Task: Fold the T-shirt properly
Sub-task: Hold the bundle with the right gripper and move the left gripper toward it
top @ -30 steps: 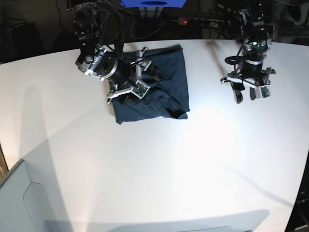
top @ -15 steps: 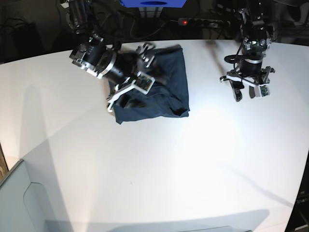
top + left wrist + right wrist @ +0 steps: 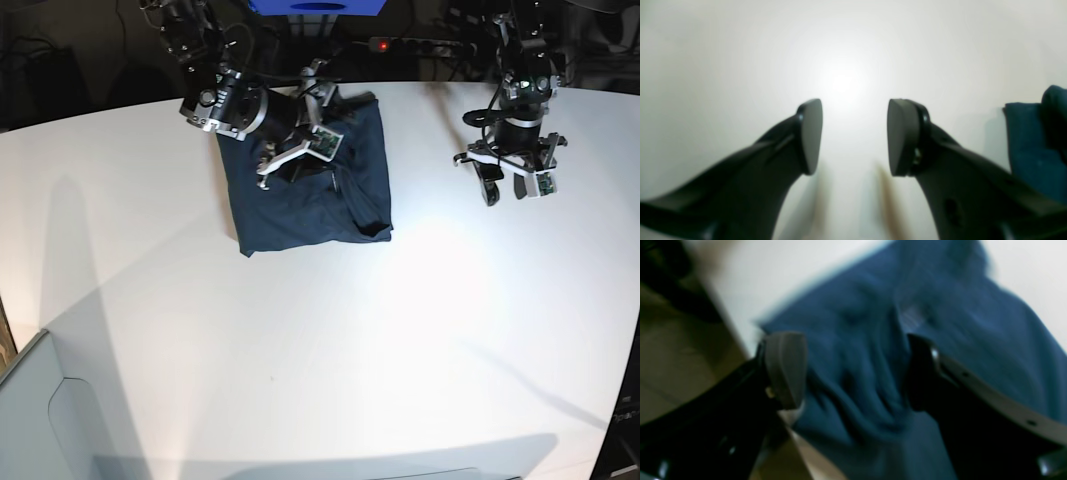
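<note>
Hovering wide open and empty over the folded T-shirt, the right tool should clear upward without snagging cloth, while the left tool, also open and empty, waits over bare bench at three o'clock.

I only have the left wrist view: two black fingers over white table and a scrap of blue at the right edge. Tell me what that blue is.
Observer: It is the T-shirt, lying in a rough folded block on the table.
Operator: Report where the other arm is.
Observer: The right gripper is over the shirt's far part, jaws open.
Operator: Say whether it holds cloth.
Observer: In the right wrist view, wrinkled cloth lies between its fingers, but they stand apart, not pinching.
Operator: Confirm my gripper is clear.
Observer: The left gripper is open over bare table, apart from the shirt.
</note>
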Action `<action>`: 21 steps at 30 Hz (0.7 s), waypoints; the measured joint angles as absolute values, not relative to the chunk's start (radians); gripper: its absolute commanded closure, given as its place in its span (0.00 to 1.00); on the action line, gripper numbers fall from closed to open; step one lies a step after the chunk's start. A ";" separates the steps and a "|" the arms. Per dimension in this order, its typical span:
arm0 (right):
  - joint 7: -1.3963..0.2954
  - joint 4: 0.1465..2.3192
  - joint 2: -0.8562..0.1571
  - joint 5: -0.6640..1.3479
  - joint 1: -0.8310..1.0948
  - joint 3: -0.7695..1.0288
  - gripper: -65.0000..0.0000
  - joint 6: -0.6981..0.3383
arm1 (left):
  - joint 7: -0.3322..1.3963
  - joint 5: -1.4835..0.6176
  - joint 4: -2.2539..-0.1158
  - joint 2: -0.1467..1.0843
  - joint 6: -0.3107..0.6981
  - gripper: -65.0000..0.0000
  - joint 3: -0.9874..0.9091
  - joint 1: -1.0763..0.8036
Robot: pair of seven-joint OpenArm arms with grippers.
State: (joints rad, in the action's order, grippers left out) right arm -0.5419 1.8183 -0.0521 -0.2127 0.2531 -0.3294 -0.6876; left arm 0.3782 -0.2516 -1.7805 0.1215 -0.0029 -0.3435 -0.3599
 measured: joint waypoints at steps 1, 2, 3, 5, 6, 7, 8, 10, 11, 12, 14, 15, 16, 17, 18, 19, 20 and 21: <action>-0.541 1.827 -0.052 -0.208 0.256 -0.345 0.34 -0.687 | 0.378 -0.252 -1.781 0.121 -0.003 0.53 -0.344 -0.360; -0.544 1.839 -0.052 -0.212 0.262 -0.354 0.34 -0.688 | 0.378 -0.252 -1.781 0.121 -0.003 0.53 -0.344 -0.360; -0.547 1.856 -0.053 -0.215 0.268 -0.361 0.34 -0.688 | 0.379 -0.252 -1.781 0.121 -0.003 0.53 -0.344 -0.360; -0.548 1.902 -0.063 -0.212 0.278 -0.368 0.34 -0.688 | 0.378 -0.252 -1.781 0.121 -0.003 0.53 -0.344 -0.360; -0.544 1.934 -0.071 -0.210 0.282 -0.368 0.34 -0.688 | 0.379 -0.252 -1.781 0.122 -0.003 0.53 -0.344 -0.360; -0.548 1.964 -0.078 -0.213 0.282 -0.364 0.34 -0.687 | 0.378 -0.252 -1.781 0.122 -0.003 0.53 -0.344 -0.360; -0.549 1.986 -0.081 -0.215 0.281 -0.360 0.34 -0.688 | 0.378 -0.252 -1.781 0.123 -0.003 0.53 -0.344 -0.360; -0.546 2.019 -0.089 -0.210 0.277 -0.353 0.34 -0.687 | 0.378 -0.252 -1.781 0.126 -0.002 0.53 -0.344 -0.369; -0.543 2.029 -0.096 -0.207 0.275 -0.340 0.35 -0.688 | 0.378 -0.251 -1.781 0.125 -0.002 0.53 -0.344 -0.369; -0.538 2.035 -0.099 -0.205 0.275 -0.320 0.35 -0.687 | 0.378 -0.251 -1.781 0.125 -0.003 0.53 -0.344 -0.372; -0.545 2.033 -0.093 -0.210 0.275 -0.258 0.35 -0.688 | 0.379 -0.251 -1.781 0.124 -0.003 0.53 -0.344 -0.374; -0.553 2.032 -0.084 -0.213 0.275 -0.225 0.35 -0.688 | 0.379 -0.251 -1.781 0.123 -0.003 0.53 -0.344 -0.374; -0.553 2.030 -0.073 -0.214 0.275 -0.194 0.35 -0.687 | 0.378 -0.251 -1.785 0.121 -0.003 0.53 -0.344 -0.374; -0.552 2.030 -0.065 -0.213 0.275 -0.169 0.35 -0.687 | 0.381 -0.251 -1.797 0.118 -0.003 0.53 -0.340 -0.378; -0.546 2.030 -0.057 -0.212 0.276 -0.141 0.35 -0.687 | 0.377 -0.253 -1.821 0.113 -0.005 0.53 -0.330 -0.386; -0.545 2.030 -0.052 -0.213 0.278 -0.118 0.35 -0.688 | 0.377 -0.259 -1.847 0.102 -0.003 0.52 -0.318 -0.392; -0.548 2.030 -0.045 -0.214 0.279 -0.096 0.35 -0.688 | 0.374 -0.266 -1.876 0.083 -0.010 0.49 -0.305 -0.399; -0.549 2.030 -0.042 -0.213 0.278 -0.079 0.34 -0.688 | 0.373 -0.286 -1.900 0.070 -0.012 0.46 -0.293 -0.408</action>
